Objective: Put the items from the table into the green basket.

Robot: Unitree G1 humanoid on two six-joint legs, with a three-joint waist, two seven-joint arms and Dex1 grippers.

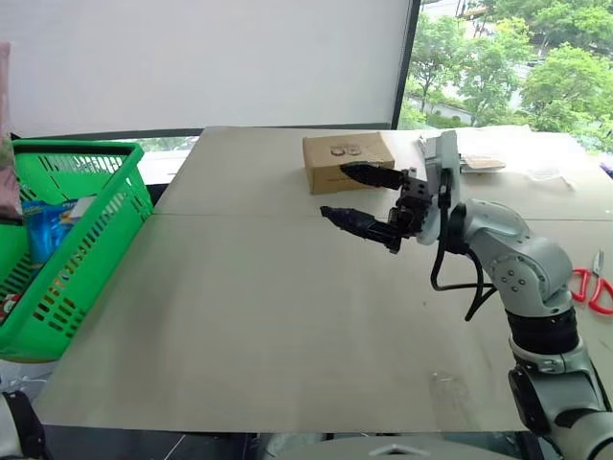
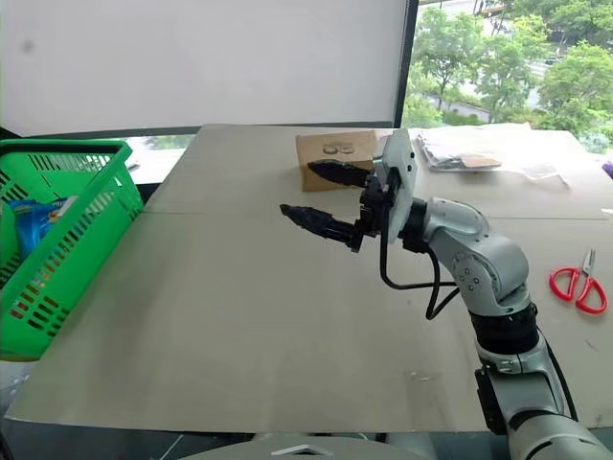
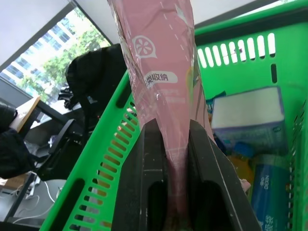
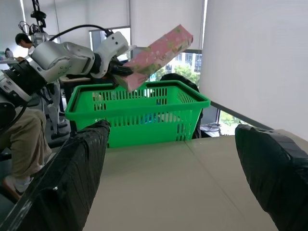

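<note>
one long slim pink plastic-wrapped packet hangs in the air over the bright green plastic shopping basket with lattice-slotted sides, tilted so its far end points up and away. the left gripper has its jaws clamped on the packet's lower end, the two black fingers pressing the wrapper flat between them (white printing and a lemon-slice mark show on the pink film). inside the basket lie a white-topped box and a blue plastic pack, with something orange between them that is too hidden to name. the basket stands just past the left edge of the large flat beige-grey surface, its rim near the thin seam line.

the right gripper is held above the middle of the surface, pointing toward the basket, its jaws wide apart with nothing between them. behind it a brown cardboard box sits on the surface near the far edge, with clear plastic bags and papers to its right. red-handled scissors lie near the right edge, well apart from everything else.
</note>
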